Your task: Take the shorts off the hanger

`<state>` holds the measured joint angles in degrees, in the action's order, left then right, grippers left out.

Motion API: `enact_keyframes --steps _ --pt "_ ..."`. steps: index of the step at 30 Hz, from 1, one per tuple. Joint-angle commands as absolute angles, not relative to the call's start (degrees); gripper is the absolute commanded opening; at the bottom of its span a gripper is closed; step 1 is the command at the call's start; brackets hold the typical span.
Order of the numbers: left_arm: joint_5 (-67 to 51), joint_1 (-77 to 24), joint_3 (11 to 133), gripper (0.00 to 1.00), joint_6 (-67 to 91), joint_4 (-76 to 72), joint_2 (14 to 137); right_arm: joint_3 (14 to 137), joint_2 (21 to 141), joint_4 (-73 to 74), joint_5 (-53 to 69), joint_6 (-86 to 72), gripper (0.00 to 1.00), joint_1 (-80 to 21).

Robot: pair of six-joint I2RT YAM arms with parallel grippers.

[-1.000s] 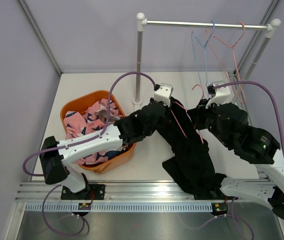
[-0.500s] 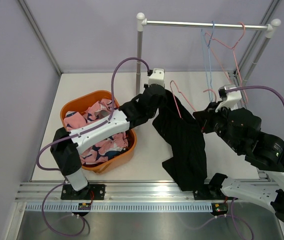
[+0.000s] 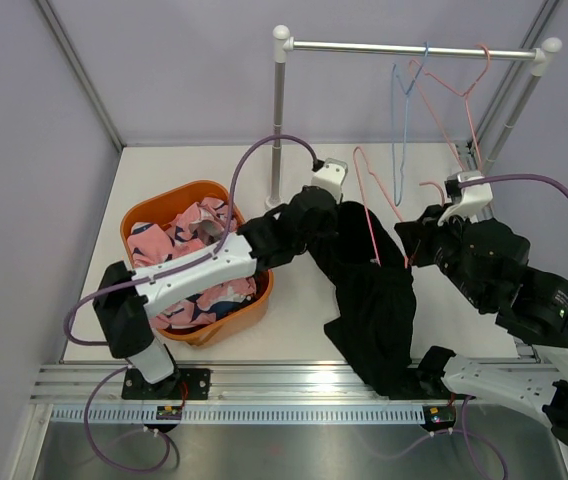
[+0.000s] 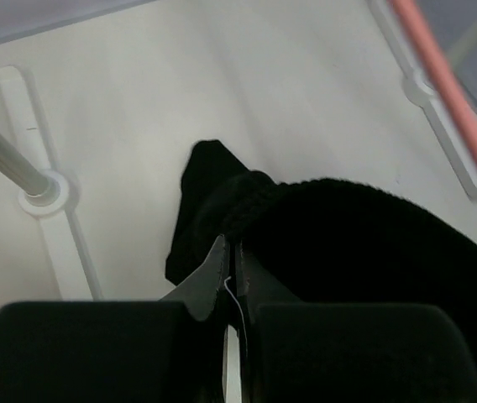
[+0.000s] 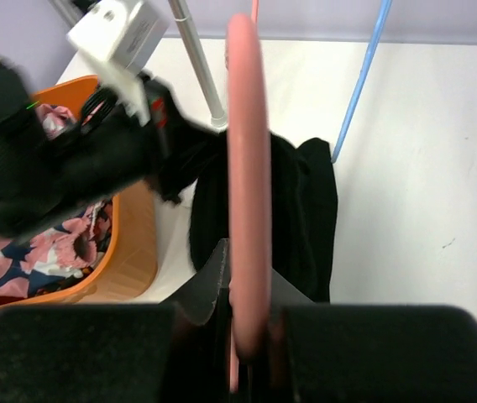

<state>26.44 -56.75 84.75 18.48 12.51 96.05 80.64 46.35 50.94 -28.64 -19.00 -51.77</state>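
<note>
The black shorts (image 3: 374,300) hang in a long fold from my left gripper (image 3: 326,205) down to the table's near edge. In the left wrist view that gripper (image 4: 230,252) is shut on the bunched top edge of the shorts (image 4: 373,235). My right gripper (image 3: 411,243) is shut on the neck of a pink hanger (image 3: 368,200), which slants across the cloth. In the right wrist view the hanger's hook (image 5: 247,151) runs up from between the jaws (image 5: 247,260), in front of the shorts (image 5: 306,201). Whether cloth still hangs on the hanger I cannot tell.
An orange basket (image 3: 249,310) at the left holds pink, navy and white shorts (image 3: 189,245). The clothes rack's post (image 3: 278,110) stands just behind my left gripper. On its rail hang a blue hanger (image 3: 401,110) and another pink hanger (image 3: 454,85).
My left gripper has closed on the black shorts and lowered their top a little. The right arm has pulled the pink hanger to the right, away from the left gripper.
</note>
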Motion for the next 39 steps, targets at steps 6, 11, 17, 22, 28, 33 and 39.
enact_keyframes --steps 6,11,17,22,28,33,39 --pt "16.9 -71.2 79.8 0.0 7.7 12.6 78.5 85.9 52.7 43.7 -37.1 -11.9 0.0 -52.3" --pt "24.0 -76.3 80.0 0.0 5.9 16.3 72.5 93.9 60.7 44.2 -36.3 -9.1 0.0 -51.2" --pt "33.4 -76.6 87.4 0.0 3.1 20.8 67.5 105.6 67.8 48.6 -26.5 -9.5 0.0 -43.4" --pt "42.0 -76.6 102.5 0.0 -10.7 18.0 68.0 111.9 71.5 51.6 -23.2 -9.1 0.0 -39.8" --pt "46.7 -76.6 120.2 0.0 -33.6 0.5 70.2 109.4 70.9 51.2 -22.0 -9.1 0.0 -39.1" --pt "45.4 -76.5 121.4 0.0 -43.0 -8.5 69.7 107.8 70.1 51.1 -21.7 -8.9 0.0 -38.4" --pt "46.1 -75.6 106.4 0.0 -41.9 -11.7 65.4 107.3 70.0 50.8 -21.5 -8.6 0.0 -38.1"
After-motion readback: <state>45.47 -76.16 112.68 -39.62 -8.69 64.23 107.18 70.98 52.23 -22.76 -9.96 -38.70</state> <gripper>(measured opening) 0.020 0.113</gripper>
